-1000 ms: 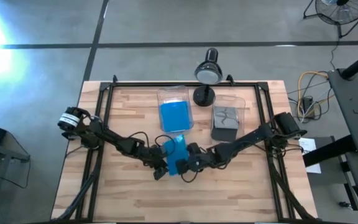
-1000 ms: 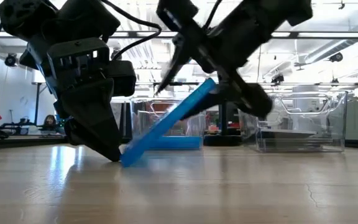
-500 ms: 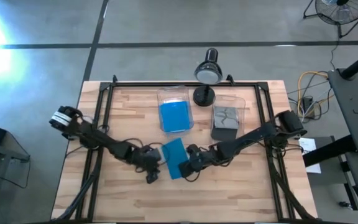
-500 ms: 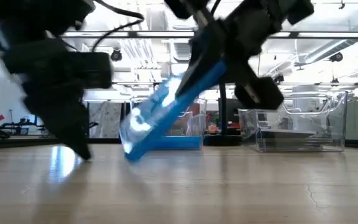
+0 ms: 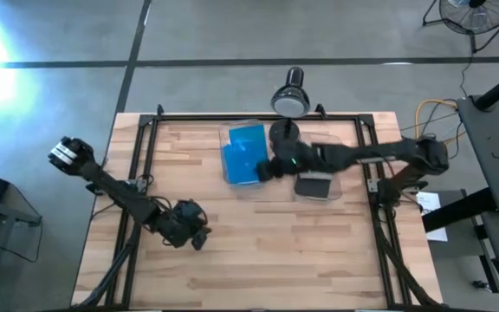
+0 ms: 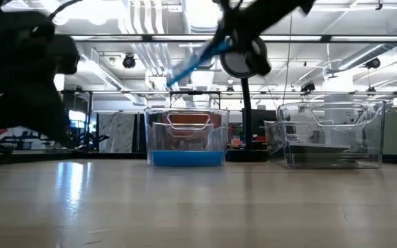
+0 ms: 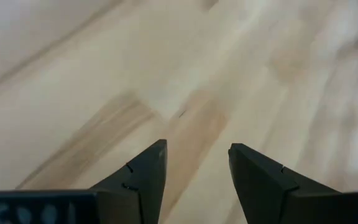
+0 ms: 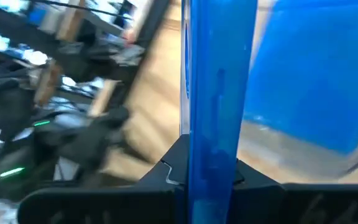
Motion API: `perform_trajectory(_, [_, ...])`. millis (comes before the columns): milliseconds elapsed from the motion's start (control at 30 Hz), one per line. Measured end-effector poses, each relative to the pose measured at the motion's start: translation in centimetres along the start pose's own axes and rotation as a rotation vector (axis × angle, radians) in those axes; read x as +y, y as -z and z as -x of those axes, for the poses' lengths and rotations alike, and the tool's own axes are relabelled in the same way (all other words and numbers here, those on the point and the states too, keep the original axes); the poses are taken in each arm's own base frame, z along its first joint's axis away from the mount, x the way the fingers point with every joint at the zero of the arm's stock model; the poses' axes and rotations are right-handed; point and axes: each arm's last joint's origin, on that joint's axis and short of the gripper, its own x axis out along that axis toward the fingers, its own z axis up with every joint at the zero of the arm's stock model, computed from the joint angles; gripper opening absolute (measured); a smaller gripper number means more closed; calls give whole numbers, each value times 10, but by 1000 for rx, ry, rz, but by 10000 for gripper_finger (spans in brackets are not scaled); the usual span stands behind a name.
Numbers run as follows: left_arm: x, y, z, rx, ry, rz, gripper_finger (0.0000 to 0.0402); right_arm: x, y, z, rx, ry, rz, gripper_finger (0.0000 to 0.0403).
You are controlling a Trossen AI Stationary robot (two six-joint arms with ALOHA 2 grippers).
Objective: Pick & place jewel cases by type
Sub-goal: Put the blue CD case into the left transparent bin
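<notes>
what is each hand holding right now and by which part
The right hand pinches a blue case by its thin edge, above the bin of blue cases. The left hand is open, empty.

Right gripper (image 5: pixel 263 170) raised, jaws clamped — left gripper (image 7: pixel 194 168) jaws parted.

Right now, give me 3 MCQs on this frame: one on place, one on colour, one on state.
1. Where is the held jewel case?
A. flat on the table
B. in the air above the bin with blue cases
C. inside the bin with dark cases

2. What colour is the held case?
A. blue
B. dark grey
C. clear

3. How do the left gripper jaws stand?
A. shut on a case
B. open, with nothing between them
C. shut on nothing

Answers:
1 B: the low view shows it tilted high over that bin, in the right gripper.
2 A: the right wrist view shows its blue edge.
3 B: the left wrist view shows bare wood between the jaws.
</notes>
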Motion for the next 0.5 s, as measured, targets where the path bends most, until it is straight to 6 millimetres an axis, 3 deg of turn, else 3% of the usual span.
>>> perform_trajectory(133, [0, -5, 7, -44, 20, 21, 155, -35, -29, -26, 95, 41, -41, 13])
perform_trajectory(233, [-2, -8, 10, -71, 35, 41, 155, -51, -31, -45, 157, 61, -83, 13])
perform_trajectory(500, [-1, -9, 10, -99, 25, 66, 155, -49, -34, -80, 166, 24, -136, 26])
